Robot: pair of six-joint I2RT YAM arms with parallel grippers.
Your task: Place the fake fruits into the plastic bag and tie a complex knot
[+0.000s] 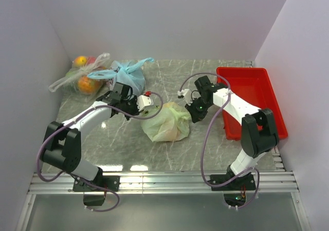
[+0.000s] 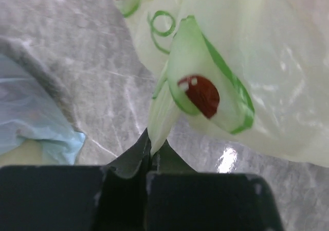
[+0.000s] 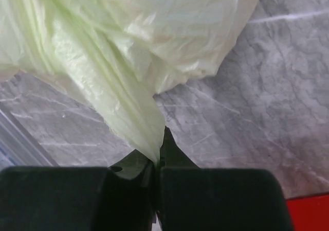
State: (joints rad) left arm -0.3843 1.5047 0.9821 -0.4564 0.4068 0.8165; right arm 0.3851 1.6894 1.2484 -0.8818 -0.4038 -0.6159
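Pale green plastic bag (image 1: 165,122) sits on the grey marble table (image 1: 169,79), mid-table between the two arms, bunched and bulging. What is inside it cannot be made out through the plastic.

Left gripper (image 1: 140,109) is at the bag's left upper edge. In the left wrist view its jaws are closed together, pinching a narrow folded strip of the bag (image 2: 205,82) right at the tips (image 2: 151,156). The bag's printed green rings and a dark red spot show just above the pinch.

Right gripper (image 1: 194,113) is at the bag's right upper edge. In the right wrist view its jaws are closed on a twisted, gathered fold of the bag (image 3: 128,87) at the tips (image 3: 157,161), and the plastic fans out upward from the pinch.

Light blue bag (image 1: 128,75) lies behind the left gripper, near it but apart from the green bag; its corner shows in the left wrist view (image 2: 31,118). Clear bag of orange and red fruit (image 1: 82,77) is in the far left corner. Red tray (image 1: 252,100) is on the right side of the table, beside the right arm.
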